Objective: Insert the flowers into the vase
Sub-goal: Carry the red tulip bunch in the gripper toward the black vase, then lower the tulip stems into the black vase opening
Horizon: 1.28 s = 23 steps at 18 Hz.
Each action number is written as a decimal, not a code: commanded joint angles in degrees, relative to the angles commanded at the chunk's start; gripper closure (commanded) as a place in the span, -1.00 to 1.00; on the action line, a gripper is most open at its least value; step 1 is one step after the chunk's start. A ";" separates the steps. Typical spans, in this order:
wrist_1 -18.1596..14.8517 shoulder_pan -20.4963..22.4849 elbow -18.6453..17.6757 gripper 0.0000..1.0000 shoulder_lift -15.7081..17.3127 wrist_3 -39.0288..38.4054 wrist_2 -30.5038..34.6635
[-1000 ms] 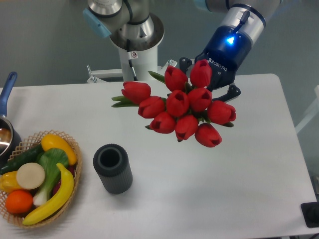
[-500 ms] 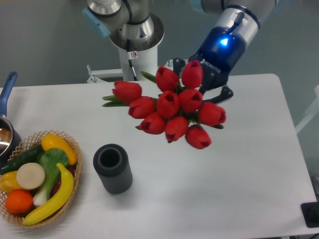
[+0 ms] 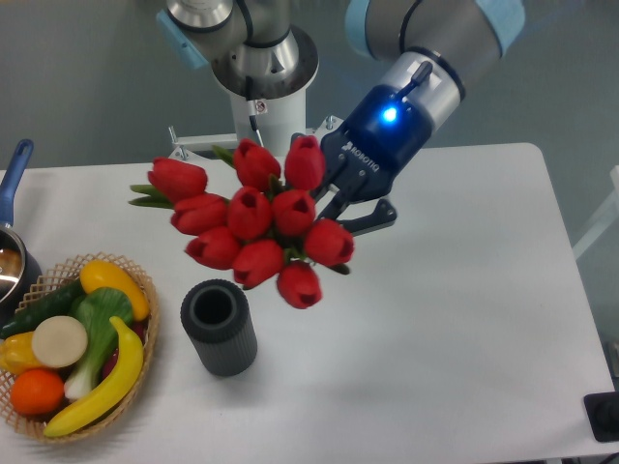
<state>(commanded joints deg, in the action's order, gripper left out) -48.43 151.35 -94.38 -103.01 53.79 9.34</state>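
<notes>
Above centre frame: pincer point(image 3: 340, 198) grasping the flowers point(image 3: 253, 223), aloft.
Left to do: stems into the vase point(image 3: 219, 327), lower left.

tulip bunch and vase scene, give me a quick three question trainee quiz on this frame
1. True or false: the red tulip bunch is already standing in the dark ribbed vase.
2. What is the tool holding?
3. The wicker basket of fruit and vegetables sits on which image side of the vase: A left, B right?

Key:
1. False; the bunch is held in the air, up and right of the vase mouth.
2. The tulip bunch, by its stems.
3. A
</notes>
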 joint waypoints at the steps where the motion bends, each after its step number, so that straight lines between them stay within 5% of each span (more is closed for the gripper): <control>1: 0.35 -0.01 -0.71 0.59 -0.17 0.78 -1.33; 7: 0.44 -1.23 -3.09 0.59 -1.84 6.33 -8.72; 23: 0.53 -3.08 -4.41 0.59 -6.24 9.23 -8.72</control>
<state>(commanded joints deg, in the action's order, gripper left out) -47.90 148.27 -98.79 -109.24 63.01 0.62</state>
